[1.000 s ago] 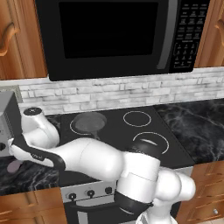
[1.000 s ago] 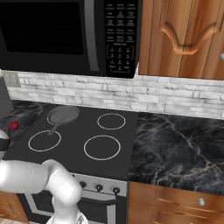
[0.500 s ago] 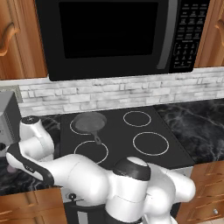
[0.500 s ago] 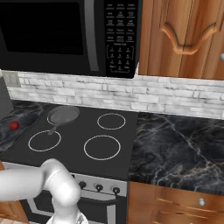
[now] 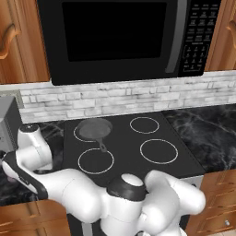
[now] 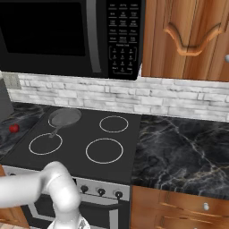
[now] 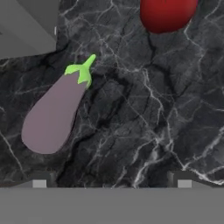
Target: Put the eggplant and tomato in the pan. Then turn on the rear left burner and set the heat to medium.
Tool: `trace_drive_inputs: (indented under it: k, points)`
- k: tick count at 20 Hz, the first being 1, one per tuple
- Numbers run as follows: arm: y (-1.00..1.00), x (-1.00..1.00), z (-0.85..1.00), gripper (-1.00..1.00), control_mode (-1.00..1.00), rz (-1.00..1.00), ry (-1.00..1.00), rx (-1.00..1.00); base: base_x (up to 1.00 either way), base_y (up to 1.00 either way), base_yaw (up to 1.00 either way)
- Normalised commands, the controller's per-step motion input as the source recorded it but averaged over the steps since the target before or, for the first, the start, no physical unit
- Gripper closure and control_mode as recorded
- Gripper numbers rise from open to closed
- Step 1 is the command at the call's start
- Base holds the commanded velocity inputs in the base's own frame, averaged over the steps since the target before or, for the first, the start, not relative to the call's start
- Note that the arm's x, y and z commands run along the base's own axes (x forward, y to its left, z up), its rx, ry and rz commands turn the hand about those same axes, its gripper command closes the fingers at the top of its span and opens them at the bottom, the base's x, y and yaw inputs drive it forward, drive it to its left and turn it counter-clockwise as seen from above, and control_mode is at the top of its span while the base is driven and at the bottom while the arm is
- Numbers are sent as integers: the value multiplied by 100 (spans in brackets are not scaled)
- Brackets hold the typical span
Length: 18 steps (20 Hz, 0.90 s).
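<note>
Black marble counter left of the cooktop is where the task items sit. Eggplant lies flat on the marble in the hand view, green stem cap pointing toward the tomato, body angled away from it. Tomato is apart from the eggplant, no contact, partly cut off by the frame edge. In the right base view the tomato sits on the counter just left of the cooktop, level with the pan.

Gripper hangs over the marble with jaws spread wide; fingertips straddle bare counter, eggplant's rounded end near the one fingertip, not between them. Nothing gripped.

Pan rests on the rear left burner, covering part of its ring, handle pointing toward the front left ring. Pan is empty. Other rings on the cooktop are bare.

Grey box corner sits just past the eggplant's stem in the hand view. Microwave hangs above the cooktop, brick backsplash behind it, wood cabinets beside the microwave. Knobs line the stove front below the cooktop.
</note>
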Motion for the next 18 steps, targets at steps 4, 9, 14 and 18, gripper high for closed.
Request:
trace_drive_inputs:
  k: [4,9,14,18]
  points:
    - [13,42,-11,-100,-100,0,0,0,0,0,0]
    - [37,16,-16,-100,-100,0,0,0,0,0,0]
    - [48,1,-11,-100,-100,2,0,0,0,0,0]
    - [36,15,-12,-100,-100,0,0,0,0,0,0]
